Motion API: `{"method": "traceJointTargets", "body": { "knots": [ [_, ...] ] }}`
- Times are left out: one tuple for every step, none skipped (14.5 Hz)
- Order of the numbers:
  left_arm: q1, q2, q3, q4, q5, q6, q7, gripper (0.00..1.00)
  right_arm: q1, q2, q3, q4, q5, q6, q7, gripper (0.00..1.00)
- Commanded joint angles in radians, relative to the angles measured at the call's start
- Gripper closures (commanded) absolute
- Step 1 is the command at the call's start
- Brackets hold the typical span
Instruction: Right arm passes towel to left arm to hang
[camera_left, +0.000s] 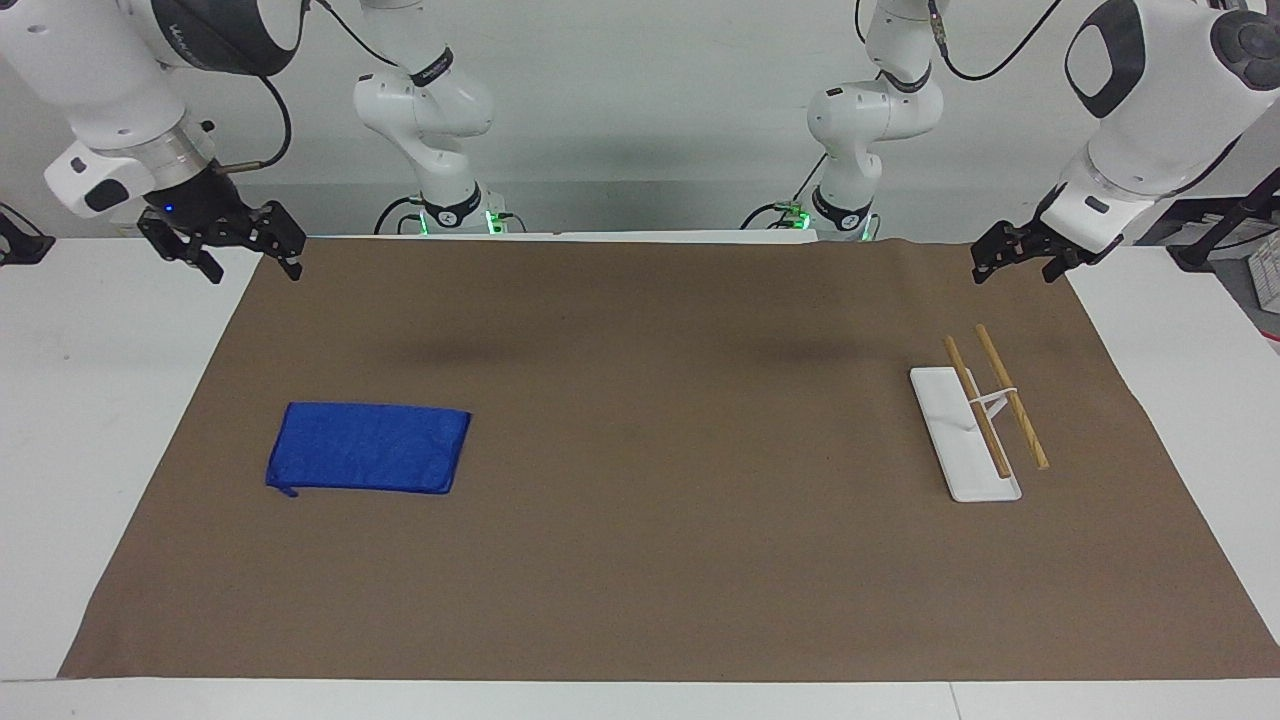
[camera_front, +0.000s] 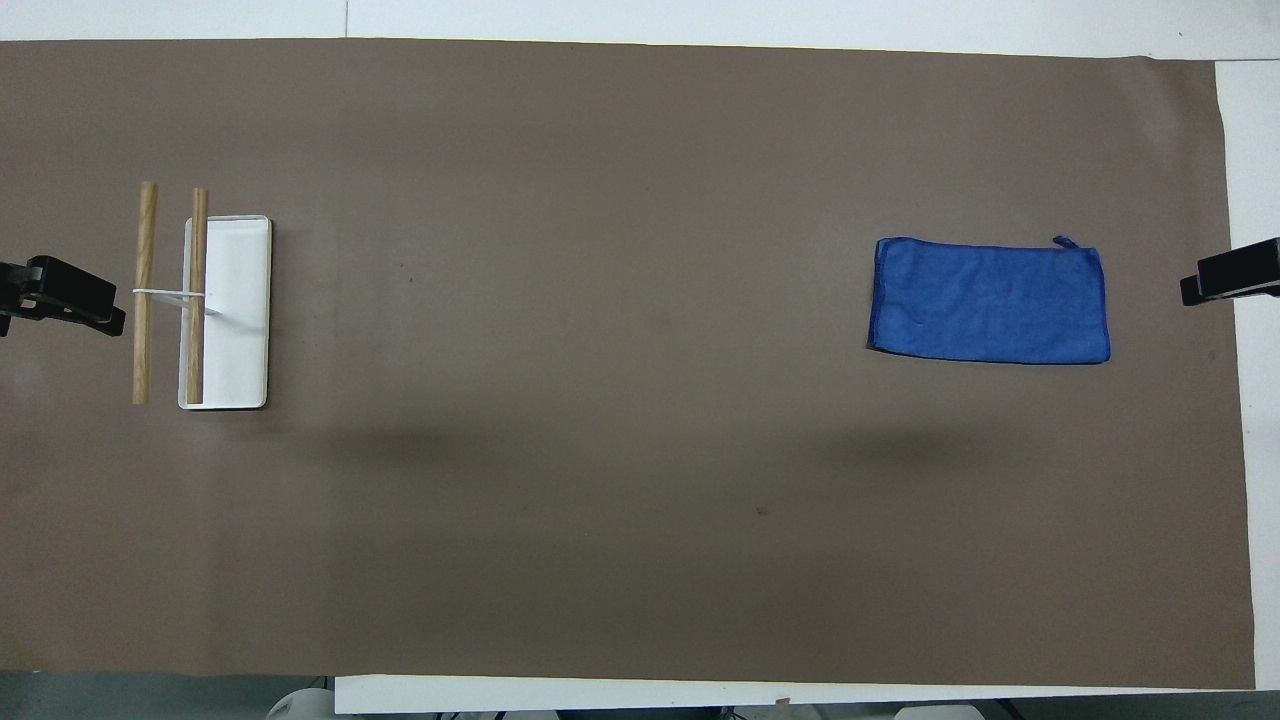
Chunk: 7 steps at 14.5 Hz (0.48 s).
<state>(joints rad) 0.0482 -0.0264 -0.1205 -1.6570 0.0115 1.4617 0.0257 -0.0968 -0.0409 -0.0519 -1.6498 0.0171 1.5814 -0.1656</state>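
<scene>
Nothing was yet grasped: the right end effector (camera_left: 222, 243), upper left of the facing view, and the left end effector (camera_left: 1020, 252), upper right, hung open and empty. The towel (camera_left: 368, 448) lay flat at lower left. The next move called for the right end effector to descend onto a towel edge.

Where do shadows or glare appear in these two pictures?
Facing view: two soft dark shadows lie on the brown mat nearer the robots than the blue towel and the towel rack; no glare. Overhead view: two faint shadows again, none sharp.

Bright even overhead light; soft shadows on mat (camera_left: 640, 560); perhaps slight blur.
</scene>
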Motion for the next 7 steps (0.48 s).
{"method": "traceJointTargets", "body": {
  "knots": [
    [0.005,-0.02,-0.001,-0.021,0.015,-0.004,0.002,0.0,0.0,-0.001,0.001,-0.076,0.006,0.086,0.003,0.0],
    [0.005,-0.02,-0.001,-0.021,0.015,-0.003,0.002,0.0,-0.001,0.004,0.001,-0.114,0.006,0.132,0.002,0.0],
    [0.005,-0.02,-0.001,-0.02,0.015,-0.003,0.002,0.0,0.0,0.019,0.004,-0.155,0.006,0.179,0.0,0.0],
    [0.005,-0.02,-0.001,-0.021,0.015,-0.004,0.002,0.0,0.0,0.035,0.004,-0.189,0.006,0.231,-0.003,0.0],
    [0.005,-0.02,-0.001,-0.021,0.015,-0.004,0.003,0.0,0.0,0.048,0.006,-0.224,0.006,0.285,-0.003,0.0],
    [0.005,-0.02,-0.001,-0.021,0.015,-0.003,0.002,0.0,0.0,0.064,0.007,-0.266,0.004,0.349,-0.006,0.0],
    [0.005,-0.02,-0.001,-0.021,0.015,-0.004,0.003,0.0,0.0,0.082,0.007,-0.306,0.004,0.409,-0.018,0.0]
  ]
}}
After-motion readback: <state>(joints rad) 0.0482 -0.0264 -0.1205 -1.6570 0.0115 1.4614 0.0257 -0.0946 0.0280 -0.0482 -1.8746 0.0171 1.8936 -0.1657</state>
